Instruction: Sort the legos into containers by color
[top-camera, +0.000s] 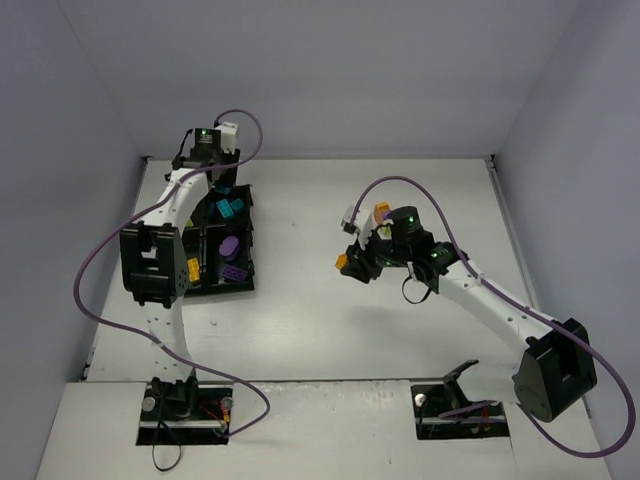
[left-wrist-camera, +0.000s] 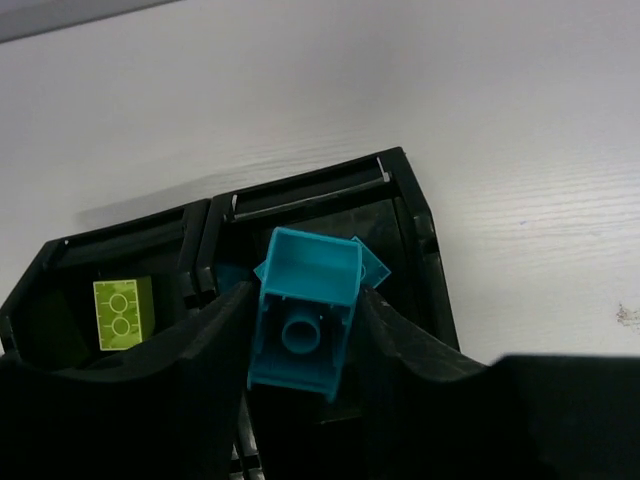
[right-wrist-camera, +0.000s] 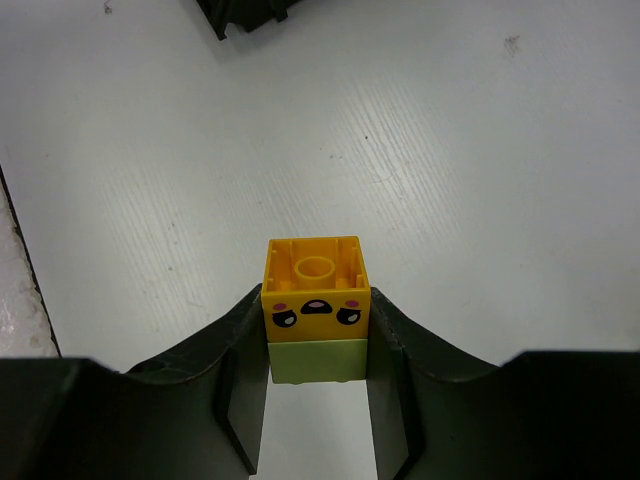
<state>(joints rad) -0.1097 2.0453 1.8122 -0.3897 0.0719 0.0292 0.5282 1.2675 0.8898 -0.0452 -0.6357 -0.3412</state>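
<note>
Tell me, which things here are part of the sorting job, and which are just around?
Part of the job: black tray; cyan brick in left fingers; orange brick stacked on yellow-green brick in right fingers.
Just there: purple cables; white table.

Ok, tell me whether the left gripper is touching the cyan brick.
Touching. The left wrist view shows the cyan brick clamped in the left gripper, both fingers pressed against its sides with no gap.

Open table (top-camera: 300, 320) right of tray (top-camera: 251, 262)
</note>
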